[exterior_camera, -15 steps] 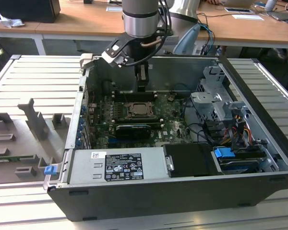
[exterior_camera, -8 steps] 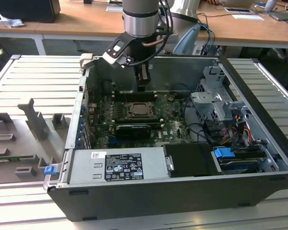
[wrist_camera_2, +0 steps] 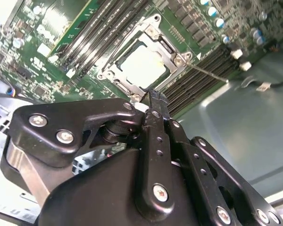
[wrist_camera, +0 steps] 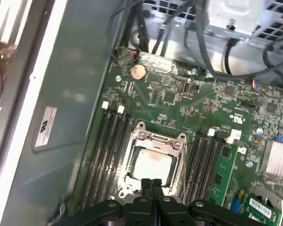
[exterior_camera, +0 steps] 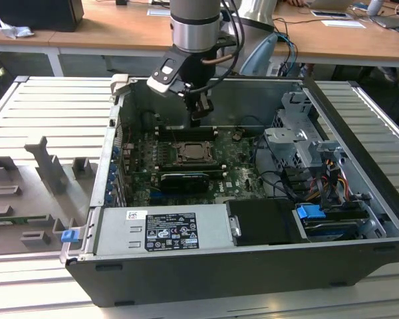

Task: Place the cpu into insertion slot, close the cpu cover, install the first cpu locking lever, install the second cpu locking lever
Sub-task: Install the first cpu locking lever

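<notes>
Already the pale silver square cpu (wrist_camera: 152, 165) sat under the lowered silvery frame-shaped cpu cover (wrist_camera: 156, 139); one thin metal locking lever (wrist_camera_2: 205, 73) seemed unlatched. The black gripper (wrist_camera: 151, 182), its fingers together, held nothing.

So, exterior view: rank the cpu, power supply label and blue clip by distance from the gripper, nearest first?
1. cpu, close by, just below the gripper.
2. power supply label, nearer the camera.
3. blue clip, far off at the exterior view's left.
</notes>
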### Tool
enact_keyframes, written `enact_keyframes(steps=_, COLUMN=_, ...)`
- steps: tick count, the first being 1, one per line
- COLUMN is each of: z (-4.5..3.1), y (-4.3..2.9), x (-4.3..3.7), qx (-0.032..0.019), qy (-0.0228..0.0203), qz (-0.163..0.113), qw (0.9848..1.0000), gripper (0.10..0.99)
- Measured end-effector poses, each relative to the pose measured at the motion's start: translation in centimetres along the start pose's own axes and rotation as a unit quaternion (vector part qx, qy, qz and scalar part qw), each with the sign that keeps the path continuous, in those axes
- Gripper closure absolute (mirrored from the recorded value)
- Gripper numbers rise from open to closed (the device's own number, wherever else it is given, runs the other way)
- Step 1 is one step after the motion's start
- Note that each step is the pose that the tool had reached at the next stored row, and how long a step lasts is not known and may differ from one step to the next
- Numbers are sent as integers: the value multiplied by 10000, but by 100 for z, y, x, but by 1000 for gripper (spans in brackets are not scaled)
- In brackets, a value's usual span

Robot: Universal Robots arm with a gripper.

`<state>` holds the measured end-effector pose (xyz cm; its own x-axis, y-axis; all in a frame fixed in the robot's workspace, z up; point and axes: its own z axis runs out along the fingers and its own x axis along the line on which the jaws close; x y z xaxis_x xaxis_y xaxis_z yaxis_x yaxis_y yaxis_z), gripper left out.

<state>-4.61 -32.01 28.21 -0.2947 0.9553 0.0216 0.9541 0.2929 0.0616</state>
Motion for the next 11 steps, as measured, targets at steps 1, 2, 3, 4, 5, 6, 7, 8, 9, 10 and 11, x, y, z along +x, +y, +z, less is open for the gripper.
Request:
enact_keyframes(steps=1, z=1, y=0, x=0, qx=16, qy=-13, qz=-77, qw=10000, gripper=980)
enact_keyframes(steps=2, z=3, y=0, x=0, qx=30, qy=-23, qz=-172, qw=9998, gripper=980)
enact_keyframes(steps=3, z=6, y=0, x=0, qx=39, qy=-26, qz=-256, qw=9997, gripper=980)
enact_keyframes(steps=4, z=8, y=0, x=0, qx=54, qy=-28, qz=-413, qw=9991, gripper=980)
enact_keyframes(steps=5, z=9, y=0, x=0, qx=62, qy=-22, qz=-482, qw=9988, gripper=980)
enact_keyframes(steps=6, z=10, y=-1, x=0, qx=66, qy=-19, qz=-527, qw=9986, gripper=980)
enact_keyframes(steps=7, z=14, y=0, x=2, qx=68, qy=-13, qz=-581, qw=9983, gripper=980)
enact_keyframes(steps=8, z=17, y=1, x=4, qx=69, qy=-11, qz=-619, qw=9981, gripper=980)
enact_keyframes(steps=9, z=18, y=1, x=4, qx=71, qy=-9, qz=-646, qw=9979, gripper=980)
enact_keyframes(steps=10, z=19, y=1, x=5, qx=72, qy=-7, qz=-681, qw=9977, gripper=980)
enact_keyframes(steps=11, z=19, y=0, x=6, qx=75, qy=-4, qz=-742, qw=9972, gripper=980)
